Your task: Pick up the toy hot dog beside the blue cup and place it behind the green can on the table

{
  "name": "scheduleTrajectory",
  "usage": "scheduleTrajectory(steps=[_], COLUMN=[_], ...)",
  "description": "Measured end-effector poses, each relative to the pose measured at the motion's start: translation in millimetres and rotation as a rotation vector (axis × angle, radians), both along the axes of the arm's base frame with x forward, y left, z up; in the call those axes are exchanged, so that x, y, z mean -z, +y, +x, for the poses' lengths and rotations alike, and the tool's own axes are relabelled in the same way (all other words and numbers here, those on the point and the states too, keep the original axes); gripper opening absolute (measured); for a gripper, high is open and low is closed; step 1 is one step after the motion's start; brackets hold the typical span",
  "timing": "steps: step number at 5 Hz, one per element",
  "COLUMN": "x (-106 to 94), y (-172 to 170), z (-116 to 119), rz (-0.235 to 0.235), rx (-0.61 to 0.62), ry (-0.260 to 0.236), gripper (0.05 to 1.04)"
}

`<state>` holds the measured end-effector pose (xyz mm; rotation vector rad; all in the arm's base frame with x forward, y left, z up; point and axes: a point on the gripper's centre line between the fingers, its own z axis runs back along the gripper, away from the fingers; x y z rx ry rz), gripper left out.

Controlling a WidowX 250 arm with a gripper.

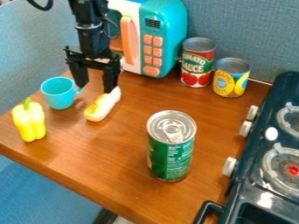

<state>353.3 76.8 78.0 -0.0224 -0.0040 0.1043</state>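
The black gripper (95,89) hangs at the upper left, pointing down, its two fingers apart with nothing between them. Its right finger is just above the upper end of a pale yellow, elongated toy (102,105) lying on the wooden table (125,140); whether they touch I cannot tell. A turquoise cup (57,93) stands left of the gripper, its handle towards the left finger. Nearer the table's left edge a yellow toy bell pepper (29,121) with a green stem stands upright.
A green can (170,151) stands at the front centre. Behind are a toy microwave (158,39), a tomato sauce can (197,63) and a smaller yellow-and-blue can (231,78). A dark toy stove (257,131) with knobs borders the right side.
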Motion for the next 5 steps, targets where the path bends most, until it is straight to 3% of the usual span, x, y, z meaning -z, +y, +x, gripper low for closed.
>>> scheduleTrajectory(steps=[1, 5], x=[17.0, 58.2], y=[2, 11], z=[5, 12], rz=[-0.008, 0.020], rx=[-0.017, -0.005], ry=[0.060, 0.194], gripper=[1.000, 1.000])
